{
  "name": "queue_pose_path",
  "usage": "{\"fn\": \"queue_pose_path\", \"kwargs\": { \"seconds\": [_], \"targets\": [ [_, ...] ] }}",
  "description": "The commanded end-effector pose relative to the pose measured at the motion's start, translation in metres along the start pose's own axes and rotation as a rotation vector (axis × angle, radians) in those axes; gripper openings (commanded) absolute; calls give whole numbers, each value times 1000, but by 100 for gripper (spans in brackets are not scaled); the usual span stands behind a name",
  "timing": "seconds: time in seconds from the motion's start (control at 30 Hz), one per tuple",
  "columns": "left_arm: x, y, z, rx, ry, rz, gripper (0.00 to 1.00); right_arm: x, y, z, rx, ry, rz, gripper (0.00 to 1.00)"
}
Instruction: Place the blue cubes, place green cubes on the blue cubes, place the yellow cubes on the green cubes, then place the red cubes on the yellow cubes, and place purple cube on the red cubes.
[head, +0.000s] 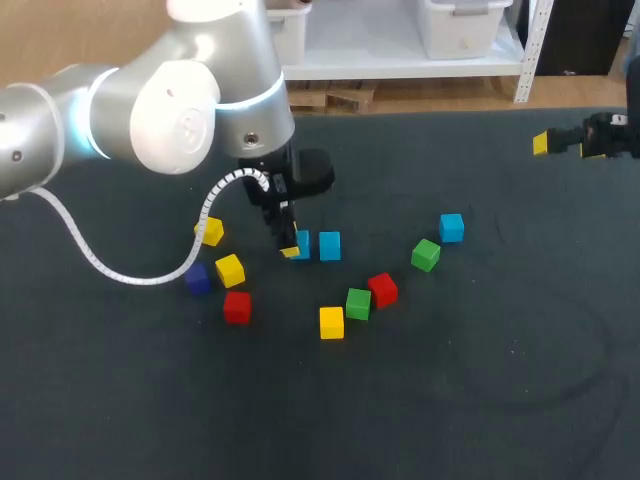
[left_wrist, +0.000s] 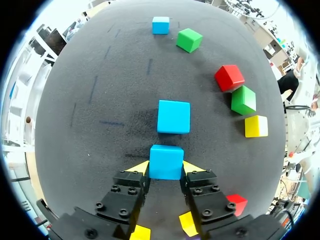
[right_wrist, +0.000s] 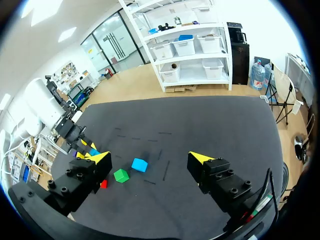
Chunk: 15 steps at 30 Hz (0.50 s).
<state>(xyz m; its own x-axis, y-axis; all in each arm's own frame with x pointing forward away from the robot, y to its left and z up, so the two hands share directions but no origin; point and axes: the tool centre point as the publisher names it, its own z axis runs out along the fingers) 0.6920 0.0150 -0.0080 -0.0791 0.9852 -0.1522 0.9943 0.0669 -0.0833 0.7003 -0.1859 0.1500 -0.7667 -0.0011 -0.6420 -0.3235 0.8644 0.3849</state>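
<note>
- Plainly, the left tool (left_wrist: 166, 169) is closed on the held blue cube (left_wrist: 166, 161). Both yellow tips are pressed against its opposite sides, low over the bench (left_wrist: 100, 100). Whether the cube rests on the bench or is raised a little cannot be told.
- The second blue cube (left_wrist: 173, 116) lies straight ahead of it on the tool's forward line, near, with a narrow strip of bench left between the two. In the head view they are seen side by side with their faces roughly parallel.
- The third blue cube (left_wrist: 160, 25) is found much farther ahead along nearly the same line, just beside a green cube (left_wrist: 189, 40).
- The right tool (right_wrist: 150, 158) is spread wide with nothing between its fingers, and is held well apart from all the cubes, toward the bench's far right edge.
- The blue layer is judged to be the step in hand. The coming move is taken to turn on the small gap ahead of the held cube, which would have to be set square against its neighbour without that neighbour being nudged.
- The left arm is by far the nearer to this pair, while the third blue cube lies more toward the right arm's side.
</note>
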Motion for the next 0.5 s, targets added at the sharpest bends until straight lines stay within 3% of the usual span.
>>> {"fn": "queue_pose_path", "kwargs": {
  "seconds": [0.03, 0.5],
  "targets": [
    [1, -1, -1, 0, 1, 2, 0, 0, 1, 0, 3, -1, 0, 100],
    [3, -4, 0, -1, -4, -6, 0, 0, 1, 0, 3, -1, 0, 100]
  ]
}}
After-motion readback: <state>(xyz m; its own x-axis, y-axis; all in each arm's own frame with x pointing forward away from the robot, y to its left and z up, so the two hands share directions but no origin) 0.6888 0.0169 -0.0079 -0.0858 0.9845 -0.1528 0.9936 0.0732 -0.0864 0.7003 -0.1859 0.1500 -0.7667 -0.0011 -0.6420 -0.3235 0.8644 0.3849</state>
